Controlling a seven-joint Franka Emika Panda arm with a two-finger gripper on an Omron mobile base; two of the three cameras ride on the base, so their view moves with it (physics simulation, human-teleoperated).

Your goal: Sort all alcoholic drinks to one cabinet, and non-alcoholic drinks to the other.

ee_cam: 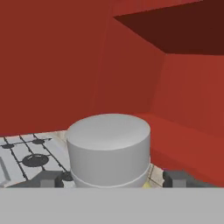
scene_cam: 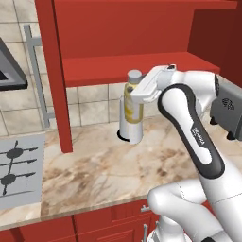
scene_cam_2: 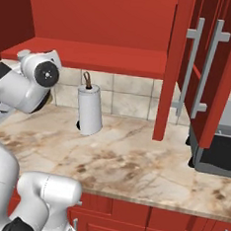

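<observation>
Overhead, the red wall cabinet (scene_cam: 142, 33) stands open, its red shelf (scene_cam: 137, 68) bare above the marbled worktop (scene_cam: 99, 165). Down on the worktop a white paper towel roll (scene_cam_2: 89, 110) stands upright near the tiled wall. Just in front of the roll in the left base view, the pale-yellow juice bottle (scene_cam: 133, 101) is upright below the shelf edge. The end effector (ee_cam: 111, 177) grips it just below its grey-white cap (ee_cam: 108, 146), fingers (ee_cam: 175, 177) closed on either side, holding it off the worktop.
</observation>
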